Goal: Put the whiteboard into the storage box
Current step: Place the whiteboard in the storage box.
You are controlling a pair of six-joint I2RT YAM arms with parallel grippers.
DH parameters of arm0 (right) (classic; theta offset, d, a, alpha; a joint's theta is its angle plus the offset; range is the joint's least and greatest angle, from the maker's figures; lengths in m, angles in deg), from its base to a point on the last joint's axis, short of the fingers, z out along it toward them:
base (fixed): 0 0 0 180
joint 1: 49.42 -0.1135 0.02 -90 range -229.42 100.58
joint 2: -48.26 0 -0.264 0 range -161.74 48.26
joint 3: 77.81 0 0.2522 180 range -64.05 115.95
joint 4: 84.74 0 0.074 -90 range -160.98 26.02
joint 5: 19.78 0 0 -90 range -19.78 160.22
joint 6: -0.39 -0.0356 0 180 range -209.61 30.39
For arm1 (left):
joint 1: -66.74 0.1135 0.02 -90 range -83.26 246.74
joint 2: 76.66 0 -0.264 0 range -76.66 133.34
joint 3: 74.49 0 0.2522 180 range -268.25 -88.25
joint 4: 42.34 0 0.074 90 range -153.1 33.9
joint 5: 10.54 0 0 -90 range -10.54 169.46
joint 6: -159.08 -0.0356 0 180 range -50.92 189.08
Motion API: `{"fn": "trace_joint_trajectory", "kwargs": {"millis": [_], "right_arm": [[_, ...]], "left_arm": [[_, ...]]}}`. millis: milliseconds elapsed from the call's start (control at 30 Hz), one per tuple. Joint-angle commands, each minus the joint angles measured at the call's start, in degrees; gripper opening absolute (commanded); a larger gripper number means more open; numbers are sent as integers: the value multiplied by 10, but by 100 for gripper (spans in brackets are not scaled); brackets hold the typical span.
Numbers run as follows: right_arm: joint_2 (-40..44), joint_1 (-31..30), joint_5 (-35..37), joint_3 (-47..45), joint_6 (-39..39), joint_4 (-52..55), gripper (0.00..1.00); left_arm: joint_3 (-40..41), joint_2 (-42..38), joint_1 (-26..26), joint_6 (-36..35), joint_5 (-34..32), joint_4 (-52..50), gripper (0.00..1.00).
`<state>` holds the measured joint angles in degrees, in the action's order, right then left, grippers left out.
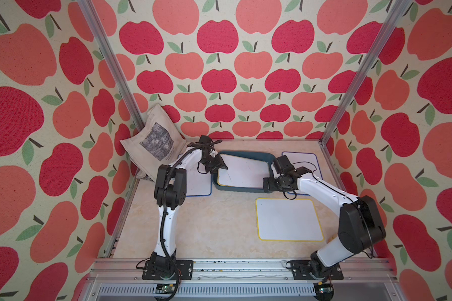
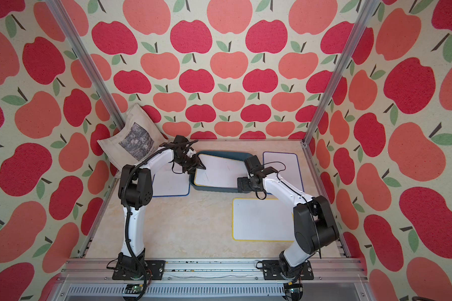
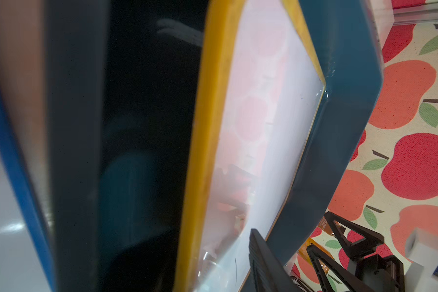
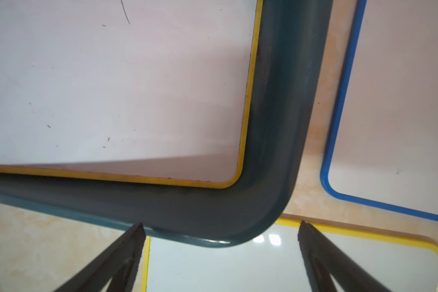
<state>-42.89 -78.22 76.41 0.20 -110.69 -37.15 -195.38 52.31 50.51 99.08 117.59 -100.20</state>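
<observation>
Yellow-framed whiteboard [image 1: 242,170] lies inside the storage box [image 1: 248,155] and covers nearly all of its floor. The corner nearest the right end effector [image 4: 220,225] sits just inside the box wall. At the board's opposite short end, the left end effector [image 1: 221,164] is right at the box rim. Only one finger [image 3: 261,255] shows in the left wrist view, against the board face, so jaw gap can't be told. Whether that end of the board is fully down also can't be told.

The right end effector points down at the box's near corner with jaws spread wide, holding nothing; the box corner is just beyond its fingertips. Close under it on the counter [image 1: 214,226] lies a second yellow-framed board [image 1: 289,220]. A blue-framed board [image 1: 302,161] lies just behind it. Another blue-framed panel [image 1: 197,183] lies under the left arm. A tote bag [image 1: 154,140] leans in the corner behind the left end effector.
</observation>
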Motion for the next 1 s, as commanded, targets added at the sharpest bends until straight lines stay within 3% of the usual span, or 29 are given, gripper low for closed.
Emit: {"fn": "trace_joint_trajectory", "kwargs": {"millis": [0,267,500,767,967], "right_arm": [[-7,3,-12,-6,-12,-9,99],[-10,3,-13,-8,-12,-10,99],[-12,3,-17,-11,-14,-13,99],[-7,3,-14,-18,-19,-14,99],[-7,3,-16,-19,-20,-16,99]], "left_arm": [[-6,16,-4,11,-23,-12,47],[-11,23,-12,15,-59,-22,53],[-38,37,-19,14,-99,-49,53],[-92,63,-46,-1,-193,-121,53],[-99,70,-57,4,-211,-125,54]]}}
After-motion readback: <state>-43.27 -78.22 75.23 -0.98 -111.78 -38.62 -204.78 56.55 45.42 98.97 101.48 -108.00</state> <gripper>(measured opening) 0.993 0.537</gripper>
